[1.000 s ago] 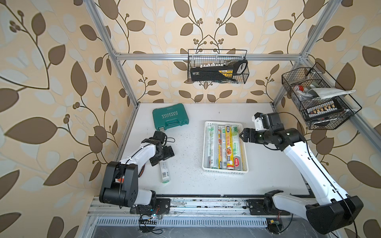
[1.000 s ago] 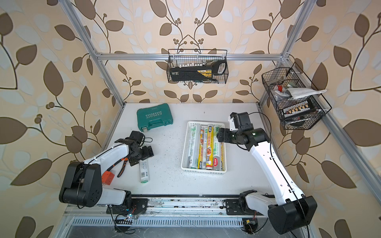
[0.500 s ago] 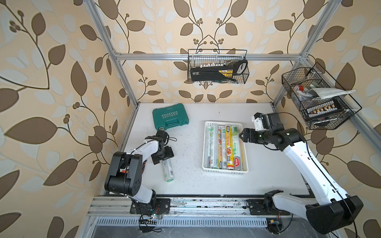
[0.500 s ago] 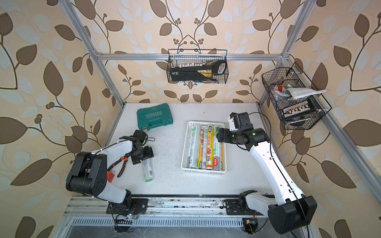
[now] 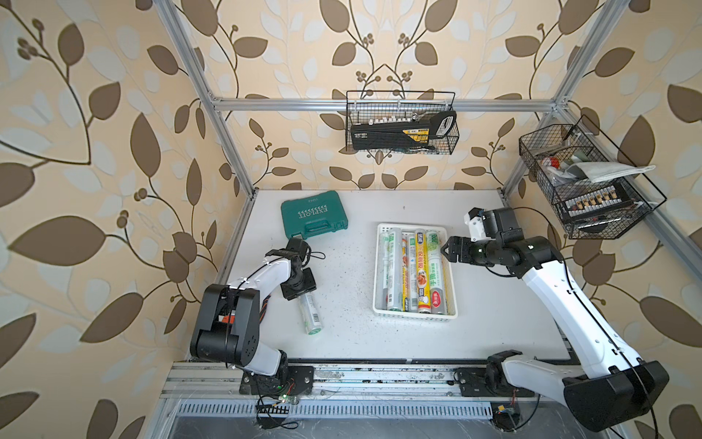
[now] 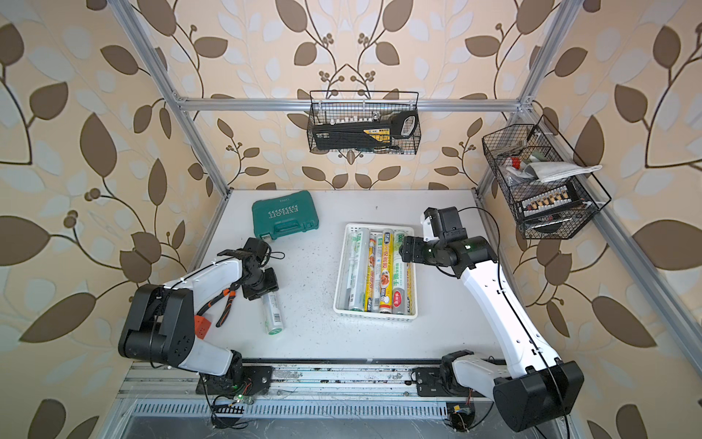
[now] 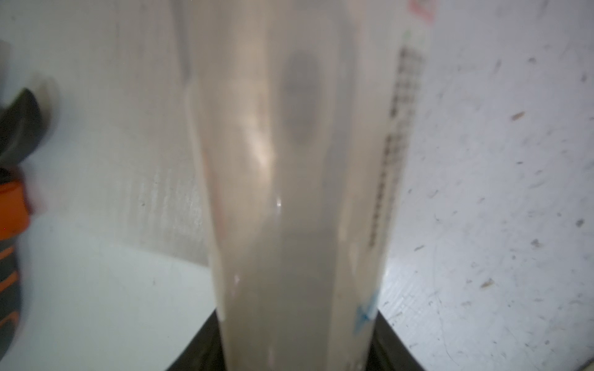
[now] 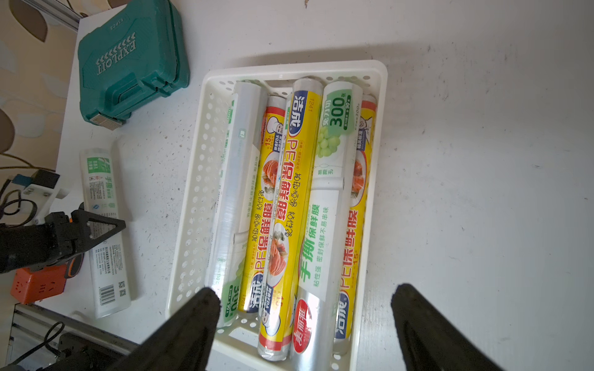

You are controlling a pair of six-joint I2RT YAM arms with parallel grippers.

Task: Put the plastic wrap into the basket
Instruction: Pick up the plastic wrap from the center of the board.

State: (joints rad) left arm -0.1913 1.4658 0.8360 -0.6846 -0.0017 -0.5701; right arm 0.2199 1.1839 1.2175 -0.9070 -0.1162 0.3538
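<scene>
One silvery-white plastic wrap roll [image 5: 310,313] [image 6: 274,313] [image 8: 103,231] lies on the table left of the basket. My left gripper [image 5: 301,290] [image 6: 263,288] [image 7: 297,353] is shut on its middle. In the left wrist view the roll [image 7: 299,192] fills the gap, with a black finger against each side. The white basket [image 5: 415,315] [image 6: 374,316] [image 8: 199,180] holds several rolls [image 5: 419,273] [image 8: 289,192] laid lengthwise, some yellow and some silvery-green. My right gripper [image 5: 445,252] [image 6: 403,251] [image 8: 302,298] hangs open above the basket's right side, holding nothing.
A green tool case [image 5: 314,214] [image 6: 285,219] [image 8: 128,61] lies at the back left. Orange-handled pliers [image 6: 226,304] and an orange block [image 6: 201,327] sit beside the left arm. Black wire baskets [image 5: 400,127] [image 5: 581,182] hang on the back and right walls.
My left gripper's jaws have closed from wide open onto the loose roll, and the roll's near end has swung slightly right. The right arm has not moved.
</scene>
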